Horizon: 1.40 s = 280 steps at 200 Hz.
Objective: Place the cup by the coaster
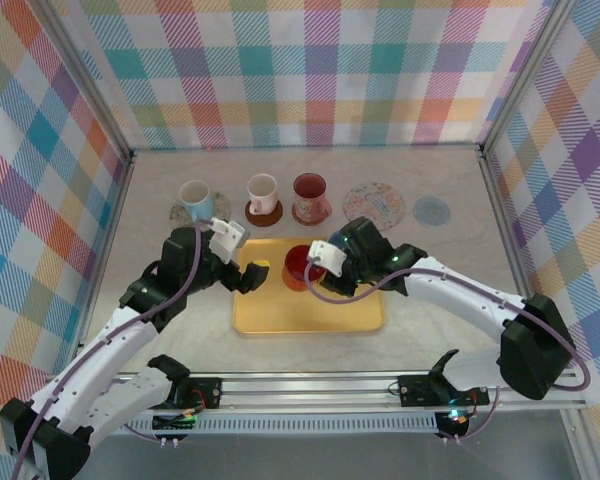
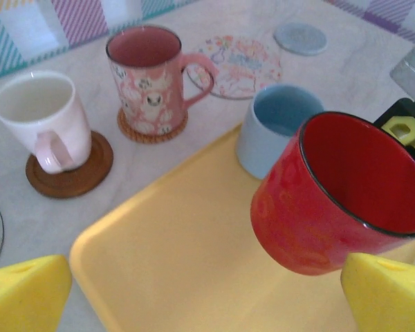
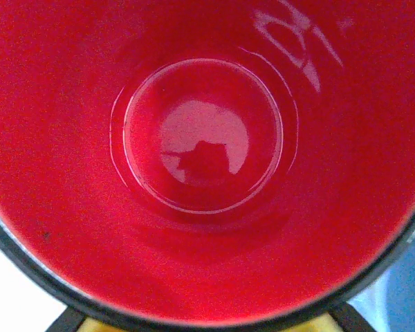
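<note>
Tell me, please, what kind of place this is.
Probably a robot test booth, not a home: checked cloth walls on a metal frame, and a left arm and right arm bolted to a rail.

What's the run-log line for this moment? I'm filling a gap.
right gripper: shut on red cup | red cup: tilted over yellow tray | left gripper: open, empty | floral coaster: bare
</note>
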### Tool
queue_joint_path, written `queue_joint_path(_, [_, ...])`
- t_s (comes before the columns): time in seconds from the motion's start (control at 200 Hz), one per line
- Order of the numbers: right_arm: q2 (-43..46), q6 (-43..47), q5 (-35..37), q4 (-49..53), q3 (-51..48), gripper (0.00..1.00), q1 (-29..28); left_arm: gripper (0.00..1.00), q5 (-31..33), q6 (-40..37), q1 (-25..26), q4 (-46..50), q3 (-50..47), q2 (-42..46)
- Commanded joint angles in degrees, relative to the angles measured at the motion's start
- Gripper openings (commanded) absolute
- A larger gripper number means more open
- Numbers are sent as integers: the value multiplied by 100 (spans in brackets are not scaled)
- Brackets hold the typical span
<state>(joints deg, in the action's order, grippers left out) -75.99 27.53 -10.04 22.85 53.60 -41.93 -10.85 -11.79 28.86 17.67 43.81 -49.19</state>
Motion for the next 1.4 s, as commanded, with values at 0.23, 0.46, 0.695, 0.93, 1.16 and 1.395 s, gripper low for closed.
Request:
queue_joint_path(0.23, [250,-868,112,173,1070,0,1193,100,-204,-65,76,-851,783,-811])
queue_joint_path(0.46, [-185,-1058,371,698,1593,0,2003,100,-239,-39,84,-1147,1014,-1347])
queue_joint_path(0.695, [-722,-1264,642,1085,2040,0,2532,100,-300,77,126,-1489,1180,-1866])
queue_joint_path(0.93, [-1048,-1546,823,1219,2244,0,2904,100,-356,107,186,-1759,1254,-2258])
queue_joint_path(1.16, [-1466,-1731,1075,1173,2399,0,3050,100,-399,134,251,-1888,1304,-2614])
queue_joint_path(1.395, [-1885,-1751,1307,867,2508,0,3086,100,-400,197,306,-2025,1306,-2915])
